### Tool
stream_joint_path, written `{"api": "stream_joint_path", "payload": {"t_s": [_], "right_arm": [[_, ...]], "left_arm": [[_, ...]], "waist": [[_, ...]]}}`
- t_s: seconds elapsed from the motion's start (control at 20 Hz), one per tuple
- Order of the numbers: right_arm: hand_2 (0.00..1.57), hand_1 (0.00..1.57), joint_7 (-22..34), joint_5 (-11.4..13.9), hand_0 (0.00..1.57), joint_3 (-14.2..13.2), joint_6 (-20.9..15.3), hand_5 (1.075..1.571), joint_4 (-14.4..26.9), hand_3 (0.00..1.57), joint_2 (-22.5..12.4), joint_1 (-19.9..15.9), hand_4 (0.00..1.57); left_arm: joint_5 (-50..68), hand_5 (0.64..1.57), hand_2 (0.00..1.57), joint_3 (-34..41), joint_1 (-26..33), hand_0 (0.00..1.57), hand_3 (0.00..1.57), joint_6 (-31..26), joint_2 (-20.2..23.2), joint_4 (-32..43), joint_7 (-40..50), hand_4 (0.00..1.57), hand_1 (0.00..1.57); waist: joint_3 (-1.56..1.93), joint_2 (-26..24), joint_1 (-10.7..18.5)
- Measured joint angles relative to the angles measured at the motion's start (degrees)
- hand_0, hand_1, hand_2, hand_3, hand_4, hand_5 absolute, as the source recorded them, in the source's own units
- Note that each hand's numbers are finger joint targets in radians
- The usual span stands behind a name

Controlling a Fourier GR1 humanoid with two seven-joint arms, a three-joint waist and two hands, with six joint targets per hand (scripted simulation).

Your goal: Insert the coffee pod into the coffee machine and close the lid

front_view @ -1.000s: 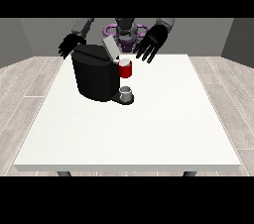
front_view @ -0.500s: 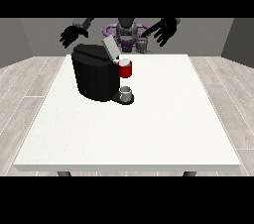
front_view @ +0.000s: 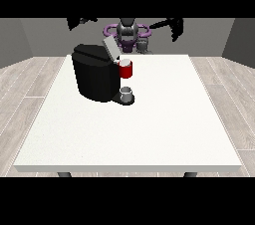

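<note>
Going from left to right, the hand at the view's left (front_view: 82,21) comes first. A second ago it was low, close by the top of the coffee machine (front_view: 94,73). Now it is up high at about 11 o'clock from the machine, well apart from it. It is too small and dark to tell how its fingers lie.

Next is the machine itself, a big black box at about 10 o'clock on the white bench (front_view: 149,129). Its lid (front_view: 109,48) is a light grey flap that tilts up and back at the top, so it looks open, the same as a second ago. A red thing at the machine (front_view: 126,68) sits at the front, at about 3 o'clock from the black body. Under it, a small grey cup (front_view: 126,94) stands on the machine's little tray. It cannot be seen what is inside the cup.

The grey coffee pod shows in the top of the machine's red thing.

Last is the hand at the view's right (front_view: 175,26). It too has gone up and out, to about 2 o'clock from the machine. Its fingers seem to hang down, but it cannot be told if they are spread.

With both hands lifted away and the lid up, the closing step looks not yet done.
</note>
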Motion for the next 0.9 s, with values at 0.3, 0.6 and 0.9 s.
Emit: {"api": "stream_joint_path", "payload": {"t_s": [0.3, 0.6, 0.9], "right_arm": [[0.0, 0.0, 2.49, 0.13, 0.0, 1.16, 1.39, 1.571, -1.06, 0.0, -0.59, -2.79, 0.0], [0.0, 0.0, 3.97, 1.83, 0.0, 2.0, 2.56, 1.571, -0.5, 0.0, -1.97, -5.42, 0.16], [0.0, 0.0, 3.58, 2.93, 0.0, 2.53, 2.85, 1.571, 2.71, 0.0, -0.9, -7.94, 0.0]], "left_arm": [[3.72, 1.571, 0.0, 0.21, 4.43, 0.0, 0.0, -1.73, -3.33, -2.95, 0.74, 0.0, 0.0], [8.0, 1.571, 0.0, -0.58, 9.61, 0.0, 0.0, -3.98, -5.31, -8.04, 1.73, 0.0, 0.0], [11.93, 1.571, 0.0, -4.11, 14.36, 0.0, 0.0, -4.53, -6.46, -16.2, 4.29, 0.11, 0.0]], "waist": [[0.02, -1.07, 4.35], [0.03, -0.8, 7.5], [0.05, 0.71, 9.65]]}}
